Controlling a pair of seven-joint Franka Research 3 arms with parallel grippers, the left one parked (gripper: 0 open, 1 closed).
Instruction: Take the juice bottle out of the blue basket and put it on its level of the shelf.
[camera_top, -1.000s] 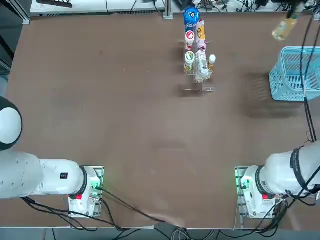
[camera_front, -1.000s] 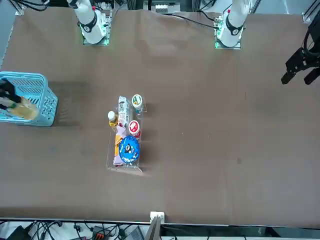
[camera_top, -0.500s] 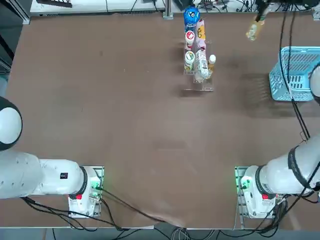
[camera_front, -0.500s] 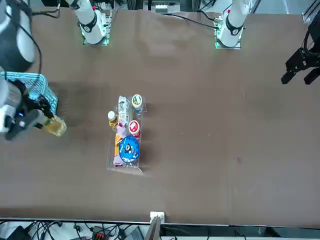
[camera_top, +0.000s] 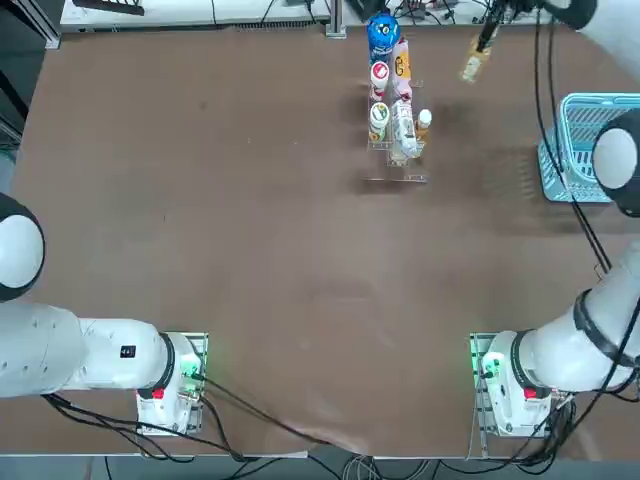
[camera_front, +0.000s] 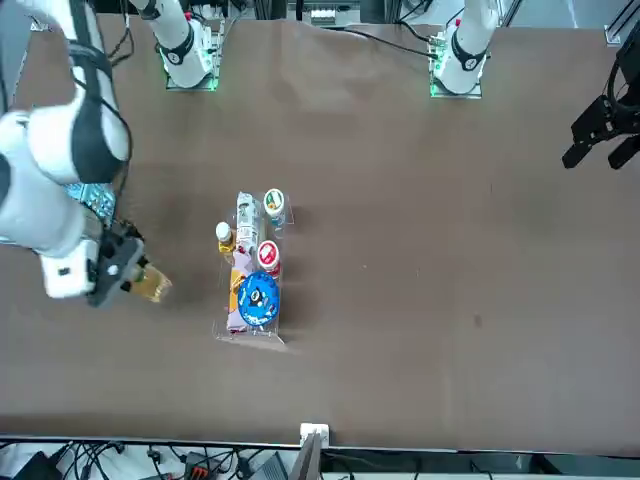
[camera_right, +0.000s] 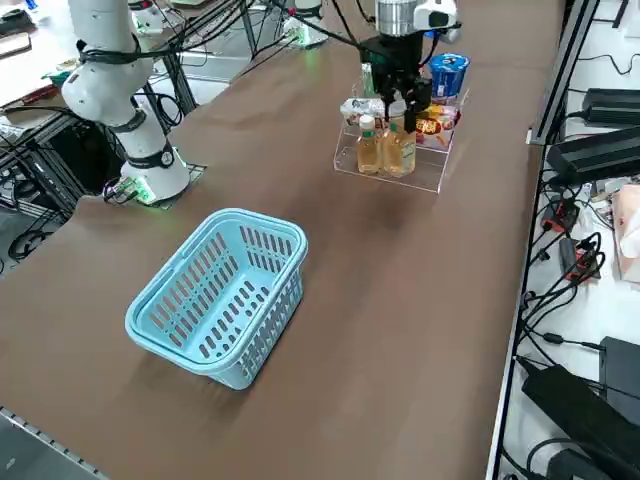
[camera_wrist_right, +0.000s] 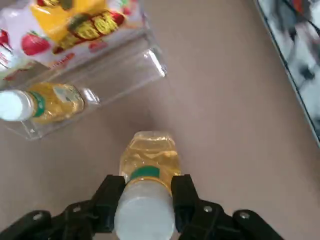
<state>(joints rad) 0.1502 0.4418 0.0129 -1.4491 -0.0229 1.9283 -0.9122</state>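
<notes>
The right gripper (camera_wrist_right: 150, 182) is closed on the juice bottle (camera_wrist_right: 151, 156), its two fingers pinching it around the neck, just by the white cap (camera_wrist_right: 145, 215). The bottle is out of the blue basket (camera_right: 218, 290) and held above the table (camera_top: 300, 250), near the shelf (camera_top: 408, 178) but apart from it.

The relation that matters: seen from the robot, the bottle is to the right of the shelf, alongside its far part. Its long axis runs out from the gripper, cap at the fingers and base leading. A similar amber bottle (camera_wrist_right: 57, 102) stands on the shelf's right side.

The next move probably calls for carrying the bottle left, keeping its long axis upright and lowering it base first; a tilted base could knock that neighbour.
</notes>
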